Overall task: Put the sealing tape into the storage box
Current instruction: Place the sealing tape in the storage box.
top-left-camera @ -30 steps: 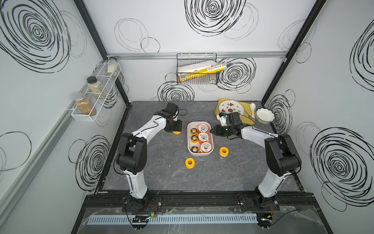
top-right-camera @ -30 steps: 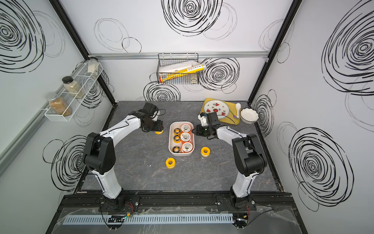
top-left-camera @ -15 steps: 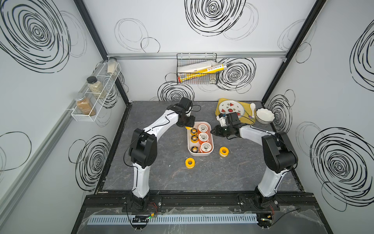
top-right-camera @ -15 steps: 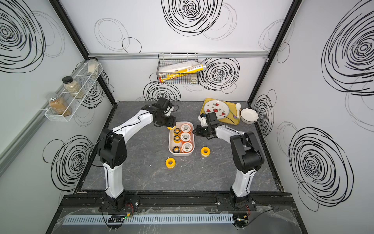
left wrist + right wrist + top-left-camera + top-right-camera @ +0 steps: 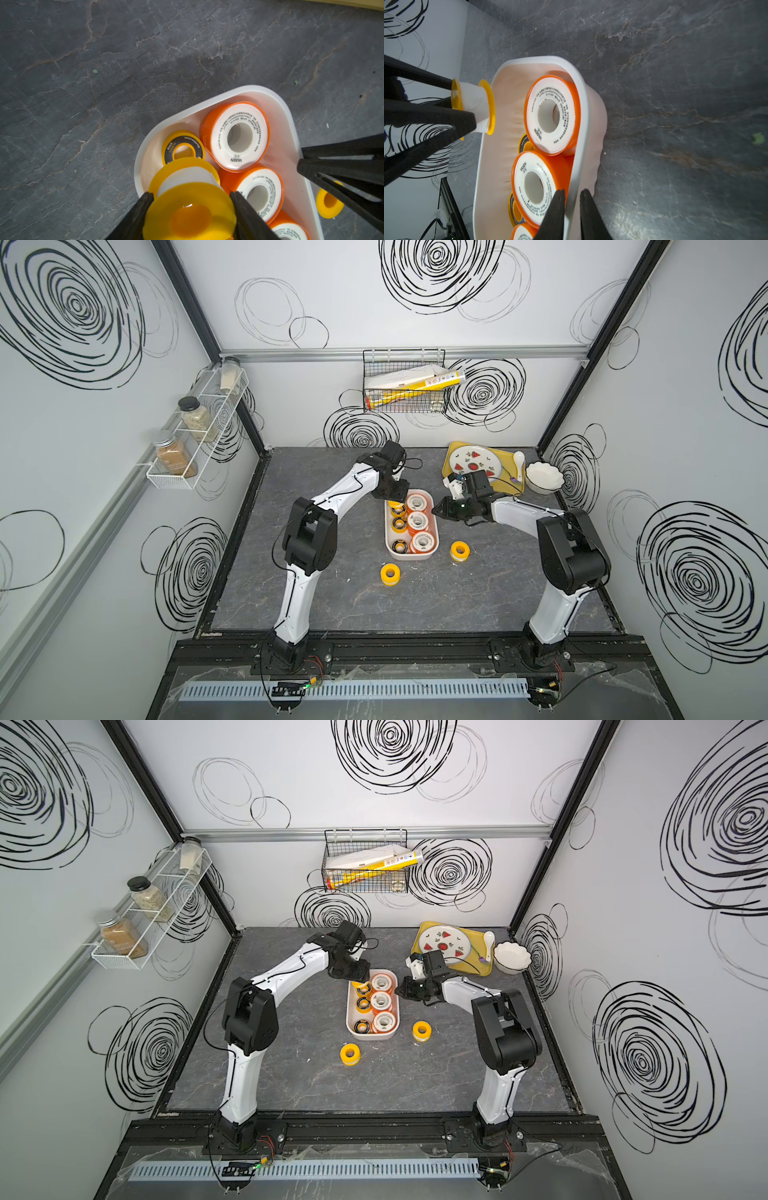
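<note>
Yellow spool [image 5: 190,216] clamped in left tool [image 5: 191,195] above storage box [image 5: 256,88] corner, right tool [image 5: 572,192] pinching its rim

My left arm [image 5: 345,489] and right arm [image 5: 519,510] wear glossy white shells between bulky black joint housings. A thin black cable [image 5: 409,466] loops off my left wrist, and another runs along each white link. My left claw [image 5: 191,194] and right claw [image 5: 572,191] are matte black, each with two slim, tapering fingers [image 5: 589,218]. My black bases [image 5: 286,651] carry thin red wires.
</note>
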